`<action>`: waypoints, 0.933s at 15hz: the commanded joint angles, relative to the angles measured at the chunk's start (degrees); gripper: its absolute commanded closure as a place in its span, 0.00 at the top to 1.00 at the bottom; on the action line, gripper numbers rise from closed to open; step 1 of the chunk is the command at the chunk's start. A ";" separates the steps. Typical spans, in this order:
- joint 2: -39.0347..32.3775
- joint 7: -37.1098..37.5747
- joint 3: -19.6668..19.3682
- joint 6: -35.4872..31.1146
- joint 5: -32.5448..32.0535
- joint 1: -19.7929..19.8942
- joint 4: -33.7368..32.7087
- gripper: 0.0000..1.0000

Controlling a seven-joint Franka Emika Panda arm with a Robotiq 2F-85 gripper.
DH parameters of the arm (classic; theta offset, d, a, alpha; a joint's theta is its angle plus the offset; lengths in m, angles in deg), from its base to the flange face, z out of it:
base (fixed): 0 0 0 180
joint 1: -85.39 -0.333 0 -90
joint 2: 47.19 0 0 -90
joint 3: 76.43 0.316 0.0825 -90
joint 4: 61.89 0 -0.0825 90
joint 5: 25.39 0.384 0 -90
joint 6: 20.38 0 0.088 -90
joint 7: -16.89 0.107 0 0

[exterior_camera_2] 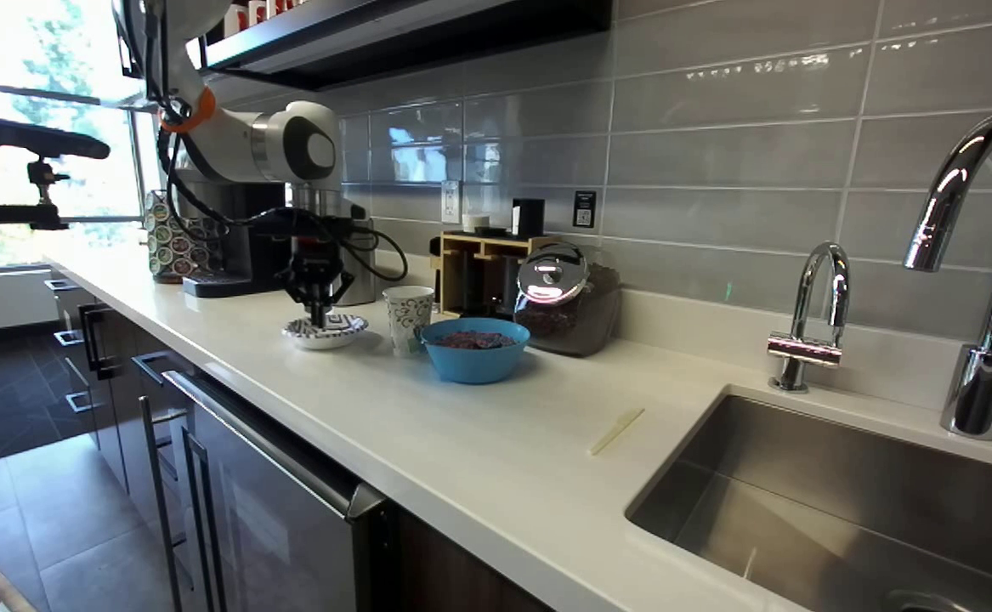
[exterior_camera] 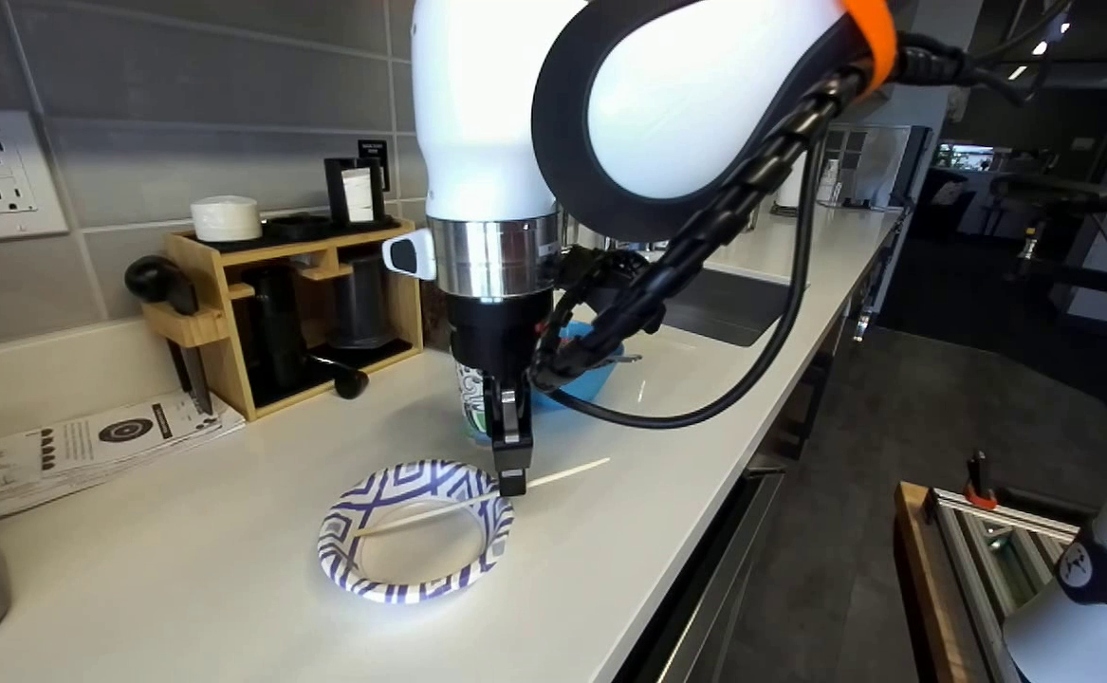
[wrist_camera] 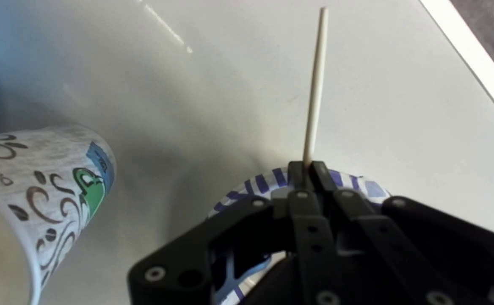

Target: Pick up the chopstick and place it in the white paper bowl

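Observation:
The chopstick (exterior_camera: 425, 515) is a thin pale stick. My gripper (exterior_camera: 512, 482) is shut on it near its middle, with the fingers pointing down. In the wrist view, the chopstick (wrist_camera: 315, 84) sticks out ahead of the shut fingertips (wrist_camera: 308, 167). The white paper bowl (exterior_camera: 430, 550) with its blue-patterned rim sits on the counter. One half of the chopstick lies across above the bowl; the other half reaches past the rim over the counter. I cannot tell whether it touches the bowl. In an exterior view, the gripper (exterior_camera_2: 318, 319) is over the bowl (exterior_camera_2: 327, 338); the chopstick cannot be made out there.
A patterned paper cup (exterior_camera_2: 408, 314) stands close beside the bowl, also large in the wrist view (wrist_camera: 60, 182). A blue bowl (exterior_camera_2: 474, 361) with dark contents is behind the cup. A pale plastic knife (exterior_camera_2: 617, 431) lies near the sink (exterior_camera_2: 717, 501). A wooden organiser (exterior_camera: 230, 351) stands against the wall.

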 commanded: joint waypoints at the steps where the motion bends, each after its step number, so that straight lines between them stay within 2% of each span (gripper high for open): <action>1: -0.25 1.69 0.71 -2.06 -0.69 0.77 1.29 0.01; 9: -0.25 1.78 0.66 -2.33 -0.58 1.09 1.86 0.01; 10: -0.28 1.70 0.67 -2.50 -0.49 1.13 1.88 0.30; 11: -0.27 1.80 0.67 -2.66 -0.66 1.13 1.92 0.32; 14: -0.21 1.69 0.71 -3.45 -0.47 1.17 2.11 0.54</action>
